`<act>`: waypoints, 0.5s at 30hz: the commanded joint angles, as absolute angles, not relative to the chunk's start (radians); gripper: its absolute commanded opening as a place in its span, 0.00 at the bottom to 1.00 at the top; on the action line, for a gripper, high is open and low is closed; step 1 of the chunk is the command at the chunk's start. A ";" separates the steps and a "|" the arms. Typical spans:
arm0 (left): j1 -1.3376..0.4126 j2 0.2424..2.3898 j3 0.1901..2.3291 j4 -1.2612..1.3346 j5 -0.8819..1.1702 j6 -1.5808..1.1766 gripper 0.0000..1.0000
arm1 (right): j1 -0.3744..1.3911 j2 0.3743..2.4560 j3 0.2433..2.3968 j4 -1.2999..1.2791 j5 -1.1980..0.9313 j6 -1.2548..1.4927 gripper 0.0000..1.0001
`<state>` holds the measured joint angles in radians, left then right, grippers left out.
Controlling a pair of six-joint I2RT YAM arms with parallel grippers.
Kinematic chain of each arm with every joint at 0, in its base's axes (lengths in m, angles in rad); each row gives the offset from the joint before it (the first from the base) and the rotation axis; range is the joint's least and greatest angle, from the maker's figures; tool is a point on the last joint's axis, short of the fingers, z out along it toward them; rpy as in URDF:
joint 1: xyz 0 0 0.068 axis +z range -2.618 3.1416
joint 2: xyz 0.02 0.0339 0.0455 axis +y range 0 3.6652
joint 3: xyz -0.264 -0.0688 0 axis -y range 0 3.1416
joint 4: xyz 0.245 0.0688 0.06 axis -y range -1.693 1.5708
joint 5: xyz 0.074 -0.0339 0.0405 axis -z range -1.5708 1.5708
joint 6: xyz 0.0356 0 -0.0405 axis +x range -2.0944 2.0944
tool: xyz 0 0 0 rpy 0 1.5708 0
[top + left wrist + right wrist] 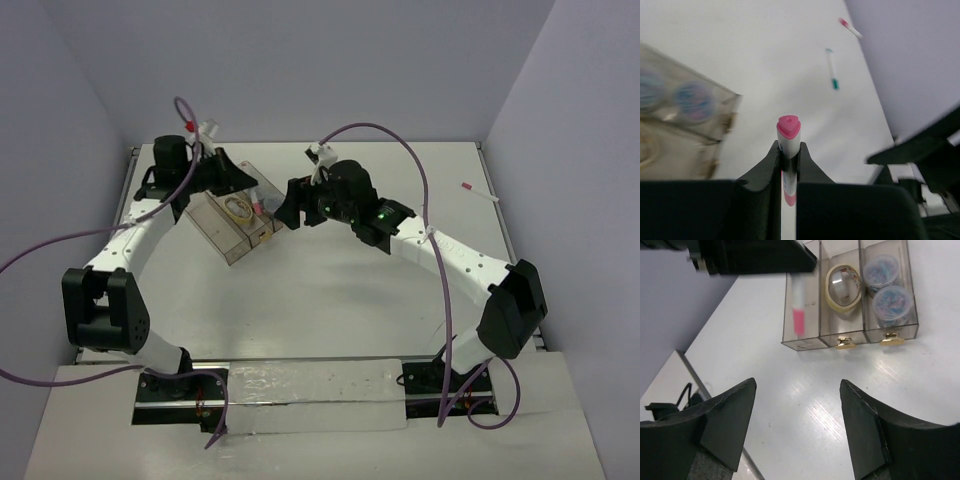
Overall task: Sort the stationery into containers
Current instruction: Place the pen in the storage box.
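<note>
At far left, left gripper [226,176] clamped tight on a white pen [788,131], pink tip up between the fingers. Hangs that pen above the containers [805,342], between the middle and third compartments. In the middle compartment, a tan loop [843,286]; in the third, two bluish-grey round pieces [892,303]; tan tabs [843,342] at the end. Further right, right gripper [797,430] with fingers wide apart, gripping nothing, near that tab end. Beyond, on the table [330,290], a green-tipped pen [831,67] and a red-tipped pen [850,28], well apart from the bins.
</note>
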<state>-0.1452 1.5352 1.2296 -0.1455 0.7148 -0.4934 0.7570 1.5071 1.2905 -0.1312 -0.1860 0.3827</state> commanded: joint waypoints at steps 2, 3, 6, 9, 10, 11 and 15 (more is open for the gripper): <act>-0.016 1.508 1.191 -0.206 0.517 -0.515 0.00 | 0.755 1.455 1.317 -0.181 -0.103 0.303 0.75; -0.007 1.509 1.184 -0.210 0.494 -0.510 0.00 | 0.755 1.448 1.312 -0.185 -0.094 0.296 0.75; -0.002 1.531 1.162 -0.216 0.387 -0.519 0.00 | 0.752 1.425 1.288 -0.190 -0.066 0.283 0.75; 0.048 1.576 1.170 -0.254 0.344 -0.586 0.00 | 0.749 1.405 1.262 -0.191 -0.052 0.281 0.75; 0.051 1.596 1.179 -0.268 0.332 -0.591 0.00 | 0.748 1.398 1.252 -0.192 -0.044 0.279 0.75; 0.054 1.608 1.186 -0.287 0.314 -0.593 0.00 | 0.745 1.391 1.245 -0.193 -0.037 0.277 0.75; 0.058 1.634 1.184 -0.309 0.222 -0.582 0.03 | 0.727 1.373 1.249 -0.225 -0.025 0.262 0.75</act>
